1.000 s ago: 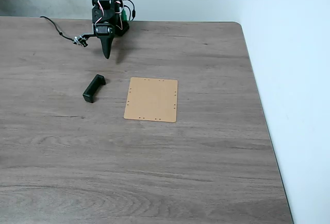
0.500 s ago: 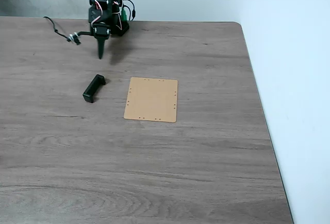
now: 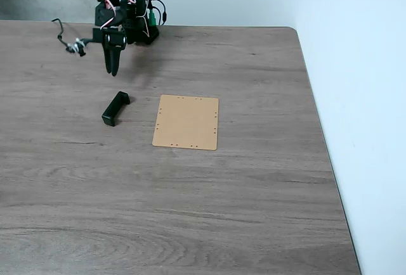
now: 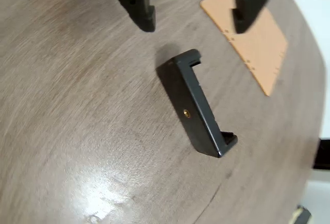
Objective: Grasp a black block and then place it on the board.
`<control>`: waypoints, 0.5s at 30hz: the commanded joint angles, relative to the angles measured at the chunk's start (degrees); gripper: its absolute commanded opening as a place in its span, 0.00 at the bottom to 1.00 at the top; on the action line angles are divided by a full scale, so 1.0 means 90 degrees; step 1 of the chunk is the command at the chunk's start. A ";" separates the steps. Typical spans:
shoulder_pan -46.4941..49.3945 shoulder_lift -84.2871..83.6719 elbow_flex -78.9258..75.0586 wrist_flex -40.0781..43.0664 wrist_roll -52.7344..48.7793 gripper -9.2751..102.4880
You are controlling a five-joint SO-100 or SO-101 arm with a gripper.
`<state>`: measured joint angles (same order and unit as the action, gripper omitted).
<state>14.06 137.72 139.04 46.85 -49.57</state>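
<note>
Gripper (image 4: 193, 15) partly open above the matte black bracket-shaped block (image 4: 197, 104), beside the tan board (image 3: 186, 122).

fixed view: high, far, facing the arm across the table (image 3: 209, 211) | wrist view: close, angled down | shared: black block (image 3: 115, 108), board (image 3: 186, 122)

1. One black block (image 3: 115, 108), left of centre in the fixed view and mid-frame in the wrist view (image 4: 197, 103).
2. One tan board (image 3: 186, 122), at the centre of the fixed view.
3. One robot arm (image 3: 120, 9), upper left.
4. One wood-grain table (image 3: 209, 211).
</note>
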 commanded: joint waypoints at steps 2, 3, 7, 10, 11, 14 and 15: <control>0.0146 -0.0625 -0.0937 0.0156 -0.0645 0.30; 0.0166 -0.0830 -0.1084 0.0186 -0.0771 0.30; 0.0205 -0.1562 -0.1592 0.0303 -0.1396 0.31; 0.0205 -0.1982 -0.1846 0.0303 -0.1855 0.31; 0.0195 -0.2100 -0.1904 0.0312 -0.2002 0.31; 0.0146 -0.2422 -0.2021 0.0283 -0.2285 0.31; 0.0127 -0.2520 -0.2070 0.0283 -0.2334 0.31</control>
<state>14.94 114.79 123.66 48.87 -68.73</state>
